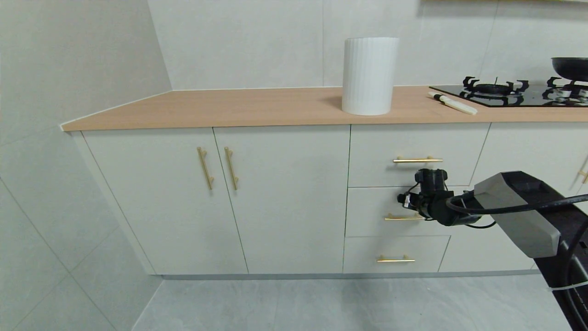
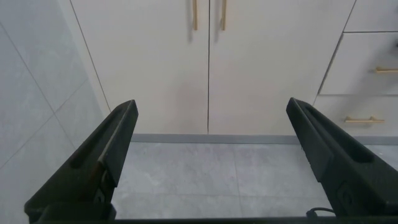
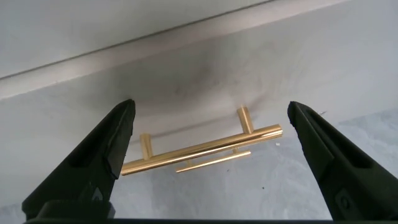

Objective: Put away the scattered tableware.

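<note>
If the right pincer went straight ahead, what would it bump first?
Most likely the gold handle of the middle drawer. The open right pincer points right at it, with a finger on either side. I cannot tell how far off the handle is.

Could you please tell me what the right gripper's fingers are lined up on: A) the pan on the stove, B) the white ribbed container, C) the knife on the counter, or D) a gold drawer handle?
D: in the right wrist view a gold drawer handle shows framed between the open fingers of the right gripper.
</note>
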You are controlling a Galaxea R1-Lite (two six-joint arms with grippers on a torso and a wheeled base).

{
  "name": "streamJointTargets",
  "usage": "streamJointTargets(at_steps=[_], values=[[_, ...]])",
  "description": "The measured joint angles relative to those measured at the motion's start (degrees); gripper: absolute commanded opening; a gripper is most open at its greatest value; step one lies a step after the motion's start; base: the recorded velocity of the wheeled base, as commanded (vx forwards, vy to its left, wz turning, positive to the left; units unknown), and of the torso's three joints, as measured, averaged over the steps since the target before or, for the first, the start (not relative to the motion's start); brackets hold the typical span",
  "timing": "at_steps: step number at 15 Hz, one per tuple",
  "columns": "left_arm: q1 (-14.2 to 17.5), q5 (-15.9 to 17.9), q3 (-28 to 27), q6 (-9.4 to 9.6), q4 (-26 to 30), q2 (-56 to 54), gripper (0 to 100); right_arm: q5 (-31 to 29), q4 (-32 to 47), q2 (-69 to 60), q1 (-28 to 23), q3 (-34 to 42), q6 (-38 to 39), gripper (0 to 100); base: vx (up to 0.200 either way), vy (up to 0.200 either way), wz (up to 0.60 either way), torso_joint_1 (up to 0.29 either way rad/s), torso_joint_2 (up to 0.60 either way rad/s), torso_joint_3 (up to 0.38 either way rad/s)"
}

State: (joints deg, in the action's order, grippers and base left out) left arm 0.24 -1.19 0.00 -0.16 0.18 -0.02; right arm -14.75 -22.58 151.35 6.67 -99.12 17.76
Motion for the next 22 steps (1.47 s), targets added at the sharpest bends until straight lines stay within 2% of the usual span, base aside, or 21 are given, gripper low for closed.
streamJointTargets(at_steps=[11, 16, 22], values=[[0.00, -0.02, 0.00, 0.00, -0.02, 0.00, 100, -0.95, 0.22, 0.30, -0.78, -1.15, 0.84, 100, 0.000, 0.000, 0.00, 0.000, 0.00, 0.000], [0.00, -0.02, 0.00, 0.00, 0.00, 0.00, 100, 0.79, 0.55, -11.85, 1.54, 13.90, 0.60, 100, 0.000, 0.000, 0.00, 0.000, 0.00, 0.000], [0.00, -0.02, 0.00, 0.00, 0.00, 0.00, 100, 0.28, 0.24, -44.15, 5.23, 41.83, 0.27, 100, 0.000, 0.000, 0.00, 0.000, 0.00, 0.000]])
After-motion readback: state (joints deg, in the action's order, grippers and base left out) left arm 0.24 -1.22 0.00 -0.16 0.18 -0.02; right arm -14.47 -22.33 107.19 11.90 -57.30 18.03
